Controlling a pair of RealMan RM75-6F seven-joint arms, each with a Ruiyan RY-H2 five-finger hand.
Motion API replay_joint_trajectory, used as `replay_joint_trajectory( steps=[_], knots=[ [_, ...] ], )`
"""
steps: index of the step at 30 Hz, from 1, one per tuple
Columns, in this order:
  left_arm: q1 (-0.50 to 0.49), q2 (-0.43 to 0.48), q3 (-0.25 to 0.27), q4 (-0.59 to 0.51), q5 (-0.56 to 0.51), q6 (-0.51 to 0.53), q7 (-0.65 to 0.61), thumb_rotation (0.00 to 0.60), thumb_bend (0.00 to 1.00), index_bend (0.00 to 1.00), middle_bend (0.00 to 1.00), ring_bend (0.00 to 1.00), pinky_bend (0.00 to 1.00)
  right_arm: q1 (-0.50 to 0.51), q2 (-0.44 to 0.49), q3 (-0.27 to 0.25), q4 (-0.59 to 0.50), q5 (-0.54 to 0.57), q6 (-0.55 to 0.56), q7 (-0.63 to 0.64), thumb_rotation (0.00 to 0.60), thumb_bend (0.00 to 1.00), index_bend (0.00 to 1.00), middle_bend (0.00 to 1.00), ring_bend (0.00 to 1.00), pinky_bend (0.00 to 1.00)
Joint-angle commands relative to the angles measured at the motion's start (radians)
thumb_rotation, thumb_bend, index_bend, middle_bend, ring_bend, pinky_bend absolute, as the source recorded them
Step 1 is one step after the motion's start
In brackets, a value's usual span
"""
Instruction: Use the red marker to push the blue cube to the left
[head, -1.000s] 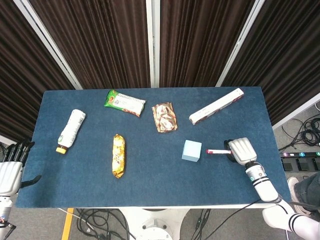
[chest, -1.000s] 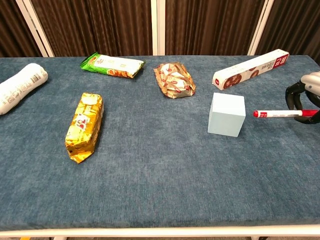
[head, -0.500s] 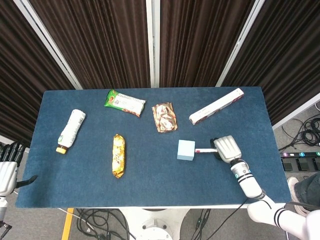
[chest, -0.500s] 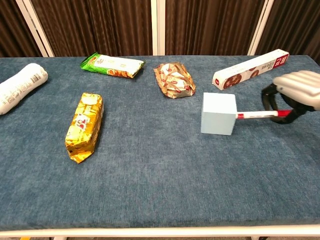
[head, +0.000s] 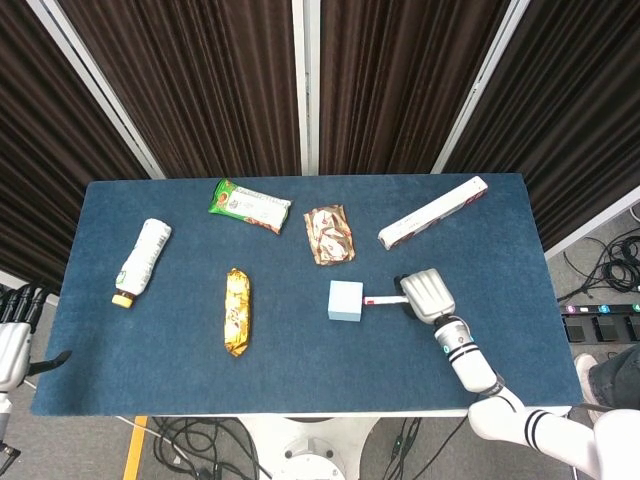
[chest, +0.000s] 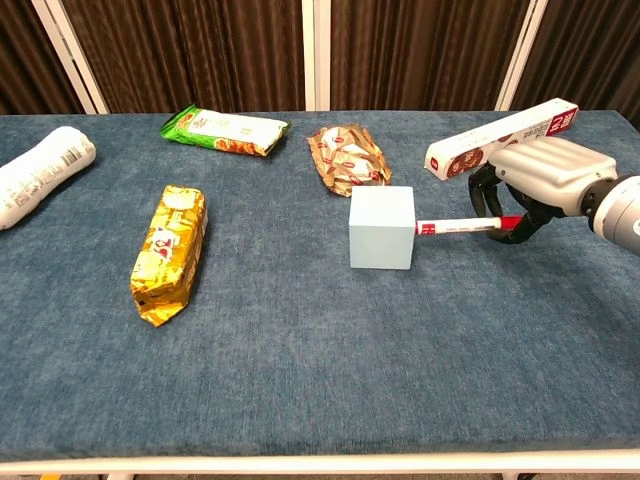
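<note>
Bare blue bench (head: 300, 360) lies left of the blue cube (head: 345, 301). The right robot hand (head: 427, 296) grips the red marker (head: 383, 299), tip touching the cube.

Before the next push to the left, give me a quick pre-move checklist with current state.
1. Right hand holds the red marker: ok.
2. Marker tip meets the right face of the blue cube: ok in the chest view; a hairline gap cannot be ruled out.
3. Marker lies roughly level, pointing left at the cube: ok.
4. Path left of the cube is bare tabletop up to the yellow snack pack: ok for a short push.
5. Brown snack pack sits just behind the cube, apart from it: ok, watch for drift.
6. Left hand is off the table edge, out of the path: ok.
</note>
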Motion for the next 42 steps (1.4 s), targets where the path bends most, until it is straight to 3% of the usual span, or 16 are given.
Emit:
replay_joint_trajectory(
  steps=[1,4,9,11,21,26,30,35,42],
  knots=[
    [0.0,-0.001,0.0,0.0,0.001,0.001,-0.003,0.6,0.0,0.11,0.11,0.04,0.07,-0.008,0.018,-0.008,0.001,0.007,0.003,-0.004,0.6,0.32,0.66,0.65,0.74,0.84],
    [-0.005,-0.002,-0.002,0.0,0.002,-0.004,-0.007,0.6,0.0,0.11,0.11,0.04,0.07,-0.015,0.035,-0.017,0.005,0.01,0.005,-0.004,0.6,0.32,0.59,0.65,0.74,0.83],
    [-0.003,-0.001,0.0,0.003,0.005,-0.002,-0.015,0.6,0.0,0.11,0.11,0.04,0.07,-0.016,0.039,-0.024,0.003,0.016,0.001,-0.005,0.6,0.32,0.66,0.65,0.74,0.83],
    [-0.002,-0.001,0.0,0.006,0.004,-0.002,-0.02,0.6,0.0,0.11,0.11,0.04,0.07,-0.011,0.033,-0.021,-0.002,0.018,0.0,-0.009,0.6,0.32,0.55,0.65,0.74,0.83],
    [0.004,0.005,-0.001,0.028,-0.005,-0.002,-0.048,0.6,0.0,0.11,0.11,0.04,0.07,0.063,-0.051,0.024,-0.036,0.083,-0.04,-0.098,0.6,0.32,0.68,0.65,0.74,0.83],
    [0.003,0.002,-0.002,0.043,-0.01,-0.011,-0.063,0.6,0.0,0.11,0.11,0.04,0.07,0.104,-0.096,0.051,-0.046,0.133,-0.052,-0.156,0.6,0.32,0.59,0.65,0.74,0.84],
    [0.003,-0.001,-0.003,0.055,-0.013,-0.015,-0.073,0.6,0.0,0.11,0.11,0.04,0.07,0.127,-0.109,0.067,-0.057,0.165,-0.053,-0.185,0.6,0.32,0.66,0.65,0.74,0.83],
    [0.003,-0.004,-0.002,0.064,-0.013,-0.018,-0.081,0.6,0.0,0.11,0.11,0.04,0.07,0.136,-0.11,0.061,-0.07,0.184,-0.046,-0.209,0.6,0.32,0.62,0.65,0.74,0.83],
    [0.002,-0.005,-0.001,0.065,-0.006,-0.014,-0.084,0.6,0.0,0.11,0.11,0.04,0.07,0.118,-0.075,0.035,-0.064,0.198,-0.032,-0.207,0.6,0.32,0.69,0.65,0.74,0.83]
  ],
)
